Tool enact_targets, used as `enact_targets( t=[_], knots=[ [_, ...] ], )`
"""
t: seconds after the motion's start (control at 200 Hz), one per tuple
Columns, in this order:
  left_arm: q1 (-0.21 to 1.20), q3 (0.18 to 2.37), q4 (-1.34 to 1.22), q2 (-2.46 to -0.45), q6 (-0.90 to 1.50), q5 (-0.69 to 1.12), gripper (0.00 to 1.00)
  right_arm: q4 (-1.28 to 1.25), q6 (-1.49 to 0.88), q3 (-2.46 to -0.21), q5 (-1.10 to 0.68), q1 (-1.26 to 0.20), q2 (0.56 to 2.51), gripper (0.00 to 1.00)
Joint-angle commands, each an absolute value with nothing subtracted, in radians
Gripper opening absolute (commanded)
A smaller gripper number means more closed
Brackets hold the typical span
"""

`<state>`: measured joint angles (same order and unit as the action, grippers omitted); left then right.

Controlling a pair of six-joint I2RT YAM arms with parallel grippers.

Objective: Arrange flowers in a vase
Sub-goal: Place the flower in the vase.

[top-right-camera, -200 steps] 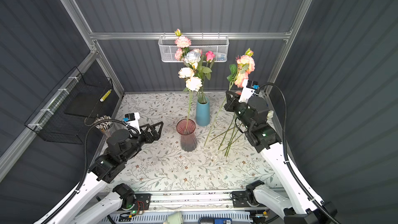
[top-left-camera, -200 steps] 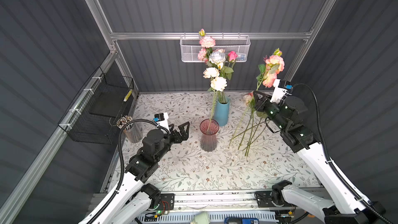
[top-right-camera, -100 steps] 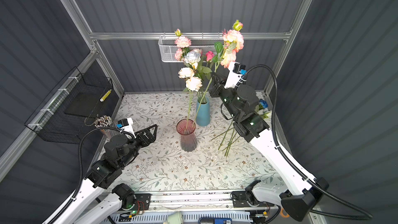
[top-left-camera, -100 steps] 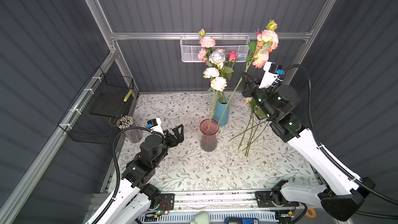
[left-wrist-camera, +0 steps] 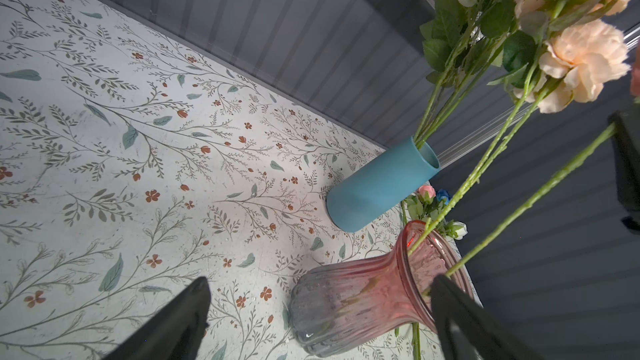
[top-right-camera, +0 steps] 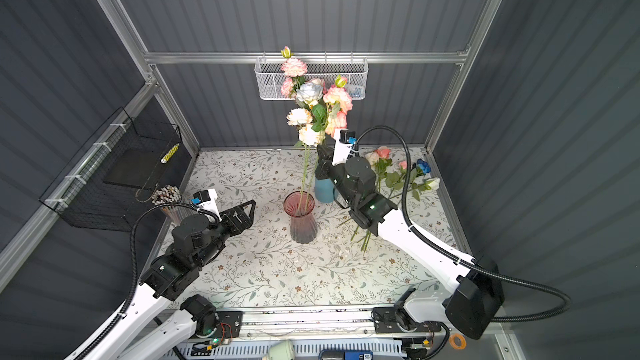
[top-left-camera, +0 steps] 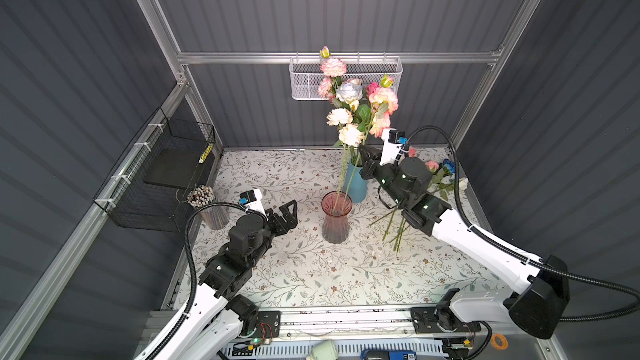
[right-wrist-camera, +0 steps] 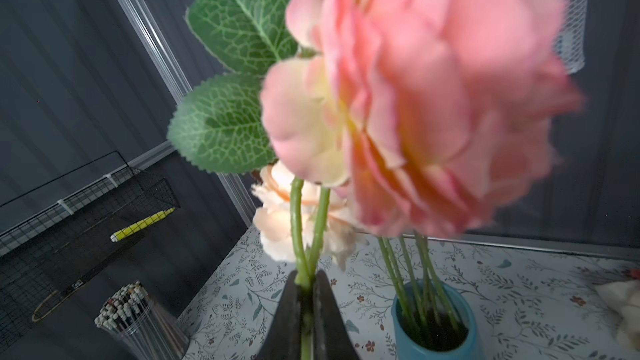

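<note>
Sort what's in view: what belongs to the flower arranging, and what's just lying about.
Job: held flower, right gripper shut on its stem, pink vase, blue vase, its bouquet, loose flowers.

Lying about: black wire basket, yellow pen in it, white mesh basket, pencil cup.

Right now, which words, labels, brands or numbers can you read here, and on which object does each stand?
No text reads clearly.
White marking on the blue device at the front edge: too small, cut off.
The small tag on the black wire basket: too blurred.
</note>
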<state>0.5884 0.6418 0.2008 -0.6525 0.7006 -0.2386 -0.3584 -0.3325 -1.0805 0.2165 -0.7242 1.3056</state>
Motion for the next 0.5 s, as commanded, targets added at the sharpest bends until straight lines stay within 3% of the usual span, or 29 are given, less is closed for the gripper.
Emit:
enact_targets(
  t=[0.0, 0.35, 0.495],
  knots=[
    [0.589, 0.619, 0.153, -0.669, 0.693, -0.214, 1.00, -0.463, -0.352, -1.009, 0.292, -0.778, 1.275, 0.12],
    [0.589, 0.618, 0.104, -0.728, 0.703, -0.185, 1.00, -0.445, -0.442, -0.922, 0.342, -0.840, 1.264, 0.28],
    [0.589, 0.614, 0.091, -0.741, 0.711, -0.179, 0.99, -0.401, -0.459, -0.920, 0.338, -0.847, 1.254, 0.30]
  ],
)
